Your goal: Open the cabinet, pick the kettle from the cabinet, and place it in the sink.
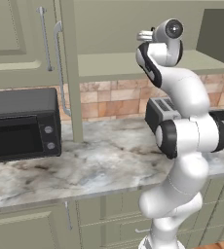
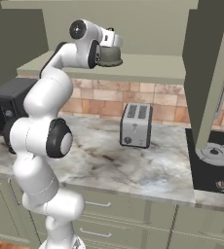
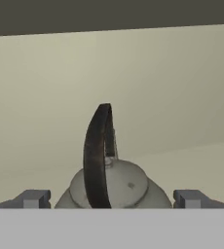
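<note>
Two doors of the cabinet [image 1: 60,58] stand swung open, so I judge the first step is done. I am now on the picking step. My gripper [image 3: 111,198] is spread wide, one tip on each side of the kettle [image 3: 109,187], and it is not pinching anything yet.

I see the kettle sitting on the pale shelf [image 2: 153,65] inside the cabinet, right at my gripper in the right base view [image 2: 109,54]. Its thin dark handle [image 3: 98,155] stands up in an arch between my two tips.

Next I think I must squeeze the tips together on that handle or on the round body, then lift it out and away from the shelf. The body looks like dull grey metal, smooth and shaped like a dome, so I guess it could slip. The handle is skinny and curved.

Below the shelf I see a boxy silver toaster [image 2: 136,125] on the shiny marble counter [image 2: 109,165], in front of a brick-look wall.
</note>
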### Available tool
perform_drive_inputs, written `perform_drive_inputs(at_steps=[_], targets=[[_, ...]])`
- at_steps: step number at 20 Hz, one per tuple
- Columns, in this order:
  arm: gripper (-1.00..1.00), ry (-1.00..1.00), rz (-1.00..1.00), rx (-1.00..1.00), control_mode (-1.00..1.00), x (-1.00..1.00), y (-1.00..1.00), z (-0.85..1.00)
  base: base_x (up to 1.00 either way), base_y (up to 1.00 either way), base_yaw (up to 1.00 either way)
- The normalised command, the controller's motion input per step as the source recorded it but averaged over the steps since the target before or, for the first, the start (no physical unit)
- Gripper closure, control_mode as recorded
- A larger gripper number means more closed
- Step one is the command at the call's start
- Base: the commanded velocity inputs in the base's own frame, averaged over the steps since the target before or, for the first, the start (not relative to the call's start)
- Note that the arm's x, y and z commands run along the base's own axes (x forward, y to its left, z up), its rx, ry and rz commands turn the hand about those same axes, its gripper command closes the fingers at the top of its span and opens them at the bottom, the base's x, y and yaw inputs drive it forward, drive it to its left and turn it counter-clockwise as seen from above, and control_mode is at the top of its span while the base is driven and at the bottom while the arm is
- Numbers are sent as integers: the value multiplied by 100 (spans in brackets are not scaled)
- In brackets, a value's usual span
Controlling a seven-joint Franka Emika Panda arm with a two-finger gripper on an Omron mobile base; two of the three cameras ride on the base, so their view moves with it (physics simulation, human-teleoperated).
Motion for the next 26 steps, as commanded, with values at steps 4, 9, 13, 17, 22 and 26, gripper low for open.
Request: perform_drive_inputs(at_steps=[4,9,13,17,22,26], targets=[[-100,0,0,1,-100,13,0,-1,0,0,0],[-100,0,0,2,-100,17,0,-3,0,0,0],[-100,0,0,2,-100,17,0,-5,0,0,0],[-100,0,0,3,-100,16,0,-3,0,0,0],[-100,0,0,1,-100,6,0,0,0,0,0],[-100,-4,0,0,-100,0,-1,0,0,0,0]])
